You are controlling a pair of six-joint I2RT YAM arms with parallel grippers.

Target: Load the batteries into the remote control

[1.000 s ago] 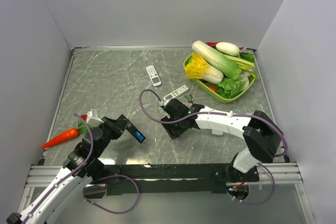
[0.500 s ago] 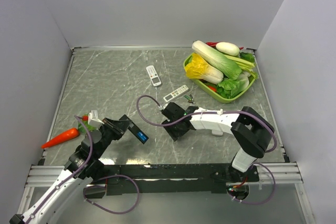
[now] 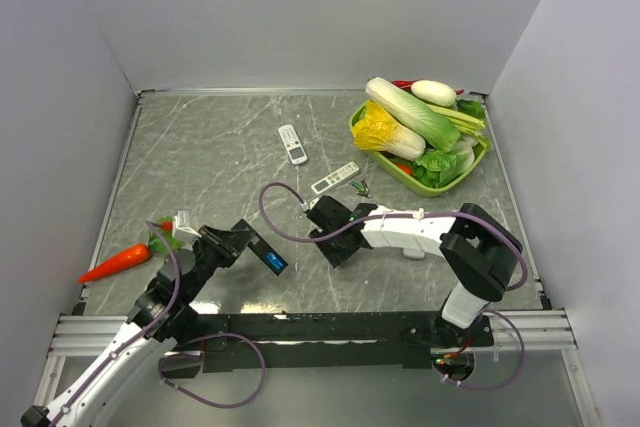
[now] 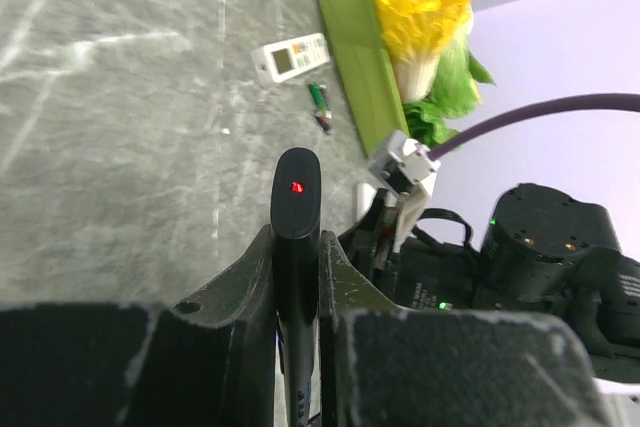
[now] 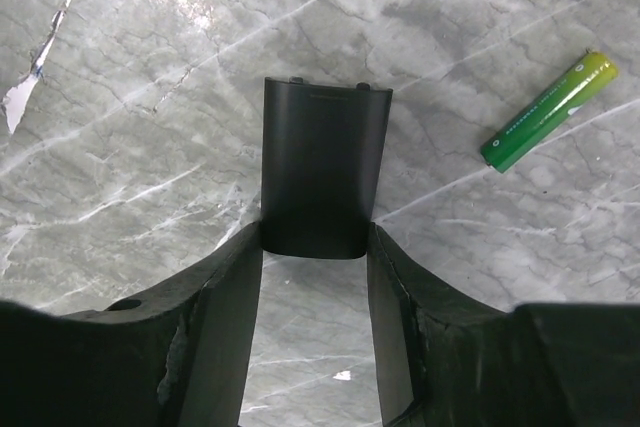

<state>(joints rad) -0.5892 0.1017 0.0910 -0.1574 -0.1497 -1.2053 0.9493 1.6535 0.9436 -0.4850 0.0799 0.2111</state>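
The left gripper (image 4: 297, 257) pinches the slim black plastic remote control (image 4: 296, 187), while the right gripper (image 5: 315, 237) straddles the dark flat battery cover (image 5: 325, 147) with its grip unclear, so cover handling seems in hand and lifting the cover off the grey marble table (image 5: 150, 97) and bringing it to the black remote probably comes next.

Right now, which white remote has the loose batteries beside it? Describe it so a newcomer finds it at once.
Find the green vegetable basket at the table's far right. Just off its near-left side lies a slanted white remote. Unlike the other white remote farther left and back, this one has the small batteries lying at its basket-side end.
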